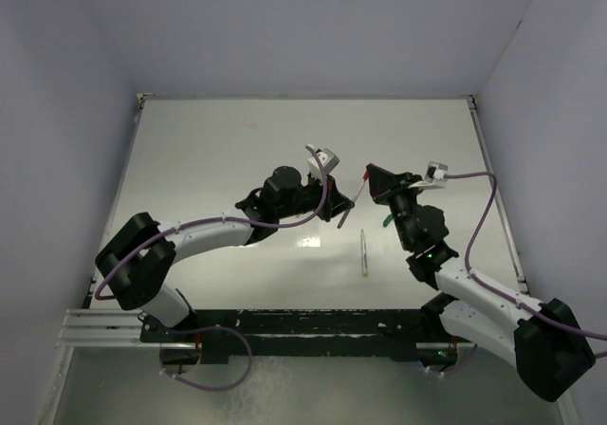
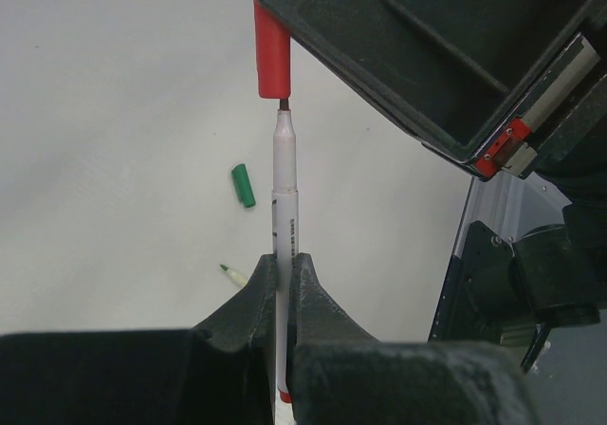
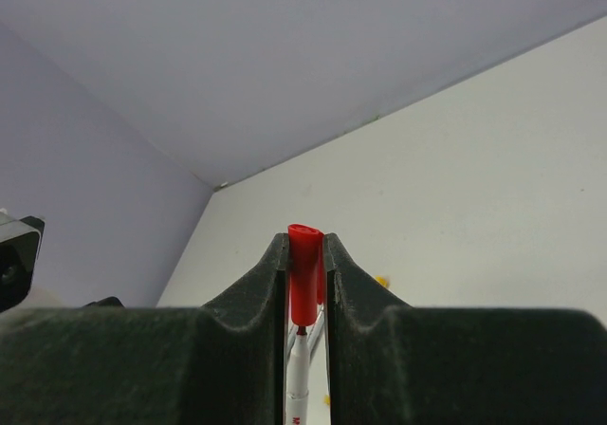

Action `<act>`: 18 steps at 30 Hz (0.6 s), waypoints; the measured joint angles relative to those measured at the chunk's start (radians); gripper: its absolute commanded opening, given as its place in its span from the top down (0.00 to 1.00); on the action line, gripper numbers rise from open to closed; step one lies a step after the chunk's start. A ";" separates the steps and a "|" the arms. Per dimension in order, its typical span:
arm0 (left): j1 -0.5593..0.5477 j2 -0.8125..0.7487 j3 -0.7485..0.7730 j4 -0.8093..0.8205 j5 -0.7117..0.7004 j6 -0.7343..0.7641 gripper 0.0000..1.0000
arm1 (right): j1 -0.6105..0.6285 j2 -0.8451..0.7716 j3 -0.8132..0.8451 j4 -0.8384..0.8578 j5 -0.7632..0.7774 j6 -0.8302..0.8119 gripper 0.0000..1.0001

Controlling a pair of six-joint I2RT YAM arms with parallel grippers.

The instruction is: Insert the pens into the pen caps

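Note:
My left gripper (image 2: pixel 283 259) is shut on a silver-grey pen (image 2: pixel 285 188), which points away from it toward a red pen cap (image 2: pixel 271 46). The pen's dark tip sits right at the cap's open mouth, slightly off to one side. My right gripper (image 3: pixel 305 240) is shut on that red cap (image 3: pixel 304 254), with the pen (image 3: pixel 300 368) showing below it between the fingers. From above, both grippers meet mid-table, left gripper (image 1: pixel 343 207) and right gripper (image 1: pixel 376 180), with the red cap (image 1: pixel 368 173) between them. A green cap (image 2: pixel 244 185) and a green-tipped pen (image 2: pixel 232 274) lie loose on the table.
The loose pen (image 1: pixel 363 252) lies on the white table just in front of the grippers, and the green cap (image 1: pixel 387 220) beside the right arm. A small yellow thing (image 3: pixel 380 280) rests on the table farther off. Grey walls close off the table's back and sides.

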 measured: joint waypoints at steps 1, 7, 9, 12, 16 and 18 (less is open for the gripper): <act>0.000 0.000 0.000 0.000 0.000 0.000 1.00 | 0.000 0.003 0.000 0.002 -0.002 0.000 1.00; 0.000 0.000 0.000 -0.001 0.000 0.000 1.00 | 0.000 0.008 0.000 0.008 -0.014 0.000 1.00; 0.000 0.000 0.000 -0.001 -0.001 0.000 1.00 | 0.000 0.008 0.000 0.008 -0.014 0.000 1.00; 0.000 0.000 0.000 0.000 -0.002 0.000 1.00 | 0.000 0.008 0.000 0.008 -0.016 0.000 1.00; 0.002 0.000 0.000 0.003 -0.009 -0.001 1.00 | 0.000 0.008 0.000 0.007 -0.034 0.000 1.00; 0.003 0.000 0.000 0.005 -0.013 -0.005 1.00 | 0.000 0.008 0.000 0.007 -0.046 0.000 1.00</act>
